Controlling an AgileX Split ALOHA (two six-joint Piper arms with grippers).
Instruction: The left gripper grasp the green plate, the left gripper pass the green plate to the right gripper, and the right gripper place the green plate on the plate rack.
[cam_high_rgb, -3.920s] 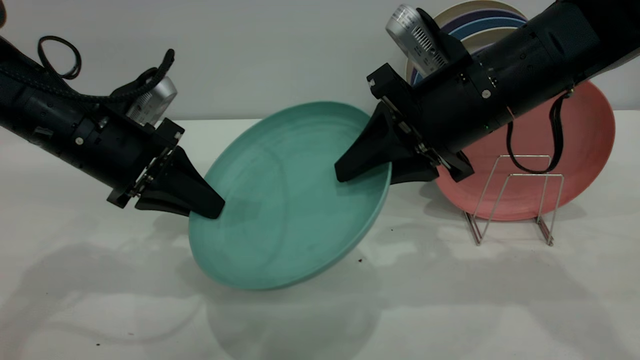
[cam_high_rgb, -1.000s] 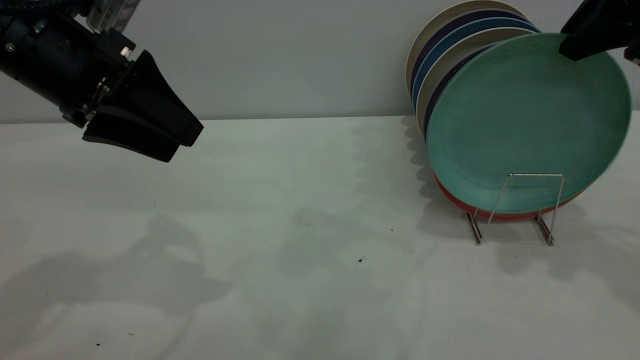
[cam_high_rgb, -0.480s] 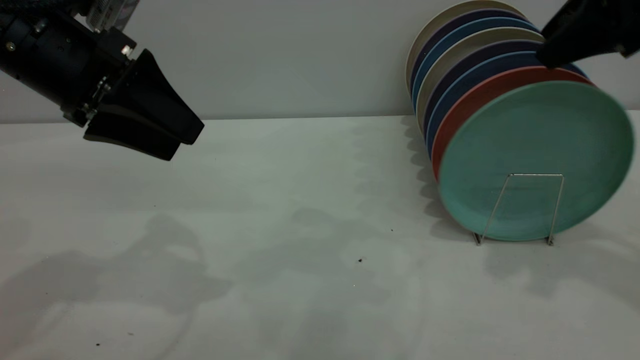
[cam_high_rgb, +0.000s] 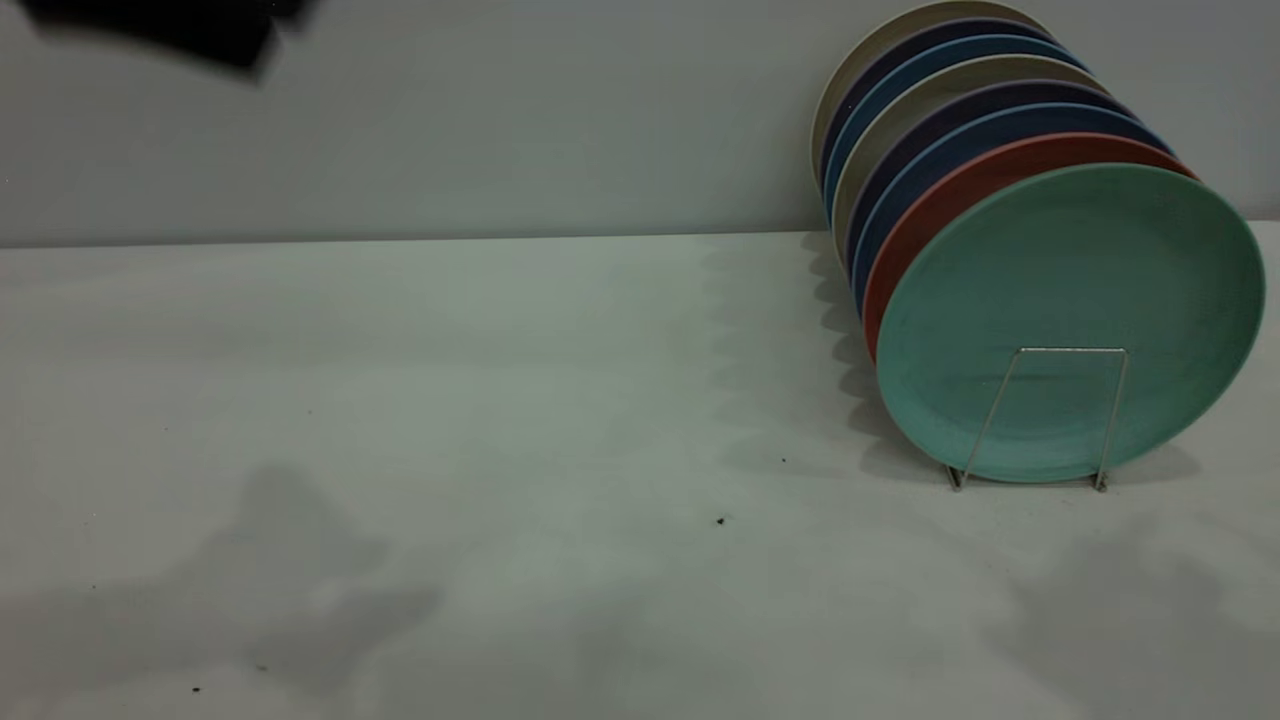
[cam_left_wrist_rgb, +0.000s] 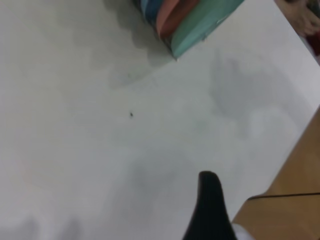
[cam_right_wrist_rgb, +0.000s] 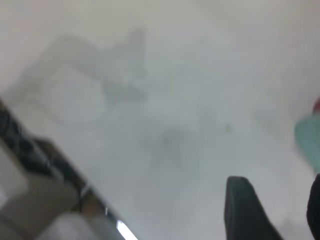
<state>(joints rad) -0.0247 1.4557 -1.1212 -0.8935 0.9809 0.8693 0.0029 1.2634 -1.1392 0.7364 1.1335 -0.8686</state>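
In the rack (cam_high_rgb: 1058, 415), green plate (cam_high_rgb: 1070, 320) parked, front slot.
Exterior: plate upright, leaning on pink plate (cam_high_rgb: 960, 185), wire loop holding its foot; left hand (cam_high_rgb: 170, 30) a blur, top corner.
Left wrist: one finger (cam_left_wrist_rgb: 210, 210), plate (cam_left_wrist_rgb: 200, 30) far off, spread unclear.
Right wrist: hand (cam_right_wrist_rgb: 275, 210) half open, empty above tabletop (cam_right_wrist_rgb: 150, 100).

Readable text: none anywhere.
Green plate (cam_high_rgb: 1070, 300): plain, no mark or brand.
Plate rack (cam_high_rgb: 1050, 415): bare wire, no label.
Table (cam_high_rgb: 500, 400): no writing.
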